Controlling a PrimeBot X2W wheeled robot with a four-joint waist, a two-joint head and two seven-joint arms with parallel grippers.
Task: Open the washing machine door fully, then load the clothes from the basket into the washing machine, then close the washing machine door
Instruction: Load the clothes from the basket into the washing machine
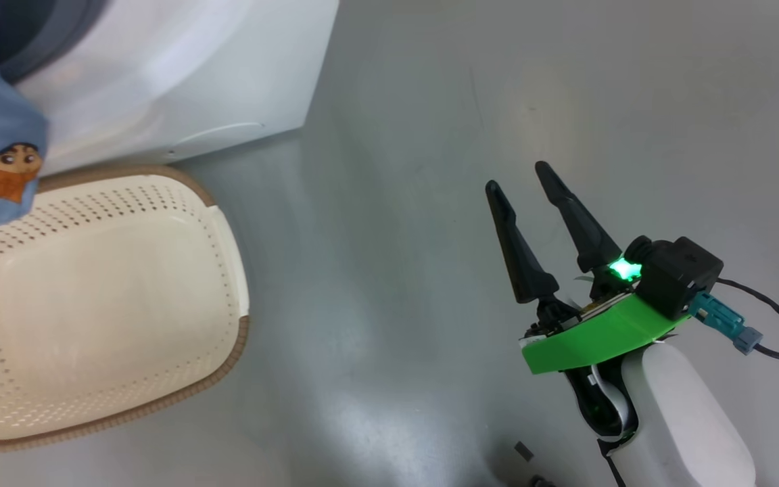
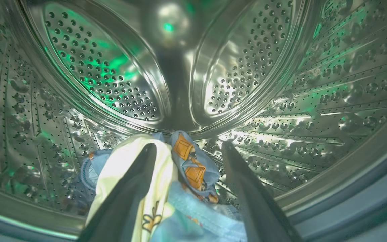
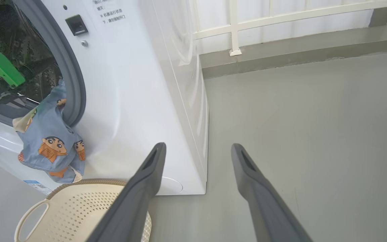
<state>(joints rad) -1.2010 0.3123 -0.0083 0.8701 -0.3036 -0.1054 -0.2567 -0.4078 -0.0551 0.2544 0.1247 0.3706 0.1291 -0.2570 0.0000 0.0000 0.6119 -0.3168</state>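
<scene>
Now the clothes (image 2: pixel 186 161) sit partly in the drum (image 2: pixel 96 67), partly outside it.
Reaching into the washer (image 3: pixel 129 101), the left gripper (image 2: pixel 189 145) has its fingers spread wide and nothing pinched; blue and cream clothes lie bunched under and between them on the drum's bottom. One blue printed piece hangs out over the grey gasket (image 3: pixel 74 84) and down the white front, just above the basket (image 1: pixel 92 203), which stands on the floor (image 1: pixel 396 203) close against the washer. The right gripper (image 1: pixel 518 176) hovers above the floor, well apart from the basket, fingers wide apart and holding nothing.
</scene>
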